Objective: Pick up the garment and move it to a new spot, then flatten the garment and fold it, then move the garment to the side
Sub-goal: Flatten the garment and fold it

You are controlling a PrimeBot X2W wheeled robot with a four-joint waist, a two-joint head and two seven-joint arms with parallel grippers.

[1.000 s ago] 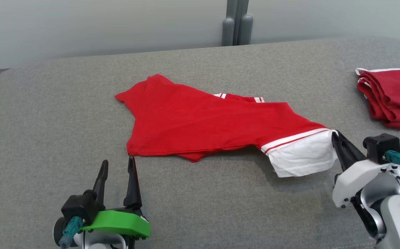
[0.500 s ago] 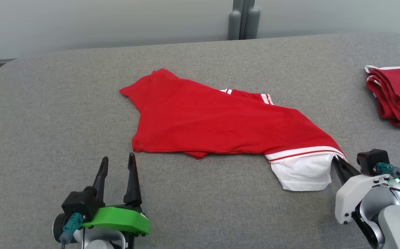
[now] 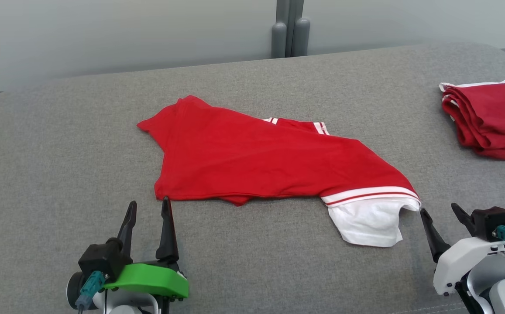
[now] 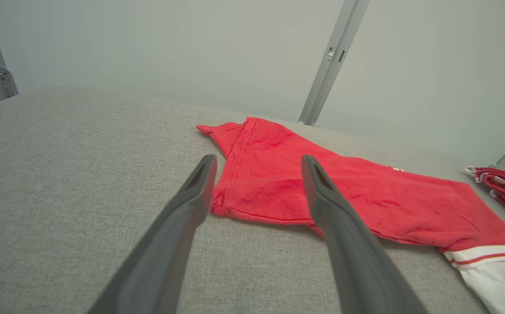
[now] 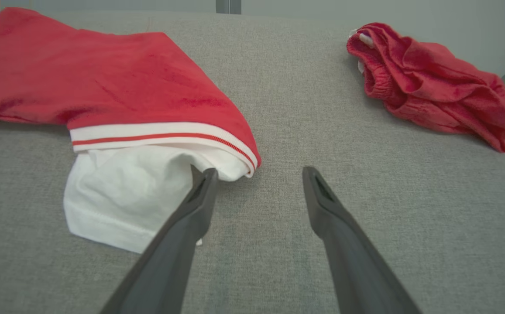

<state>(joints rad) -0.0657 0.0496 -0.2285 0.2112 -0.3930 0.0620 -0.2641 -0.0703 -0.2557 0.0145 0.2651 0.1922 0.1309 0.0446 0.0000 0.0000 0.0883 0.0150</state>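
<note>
The garment (image 3: 261, 159) is a red shirt with a white, red-striped sleeve; it lies crumpled and stretched across the grey surface (image 3: 60, 144). In the left wrist view the garment (image 4: 278, 183) has its red corner just beyond my open left gripper (image 4: 256, 163). In the head view my left gripper (image 3: 147, 205) sits at that near-left corner, holding nothing. My right gripper (image 3: 440, 210) stands open just right of the white sleeve (image 3: 368, 220). In the right wrist view my right gripper (image 5: 256, 172) is empty, its left fingertip beside the sleeve (image 5: 125, 192).
A second red garment (image 3: 488, 120) lies bundled at the surface's far right edge, seen as a crumpled red pile (image 5: 431, 83) in the right wrist view. A grey post (image 3: 289, 28) stands behind the surface against a pale wall.
My right gripper pulled the white sleeve toward me and to the right, then opened and let it go. The sleeve now lies on the surface. The head camera shifted slightly.
</note>
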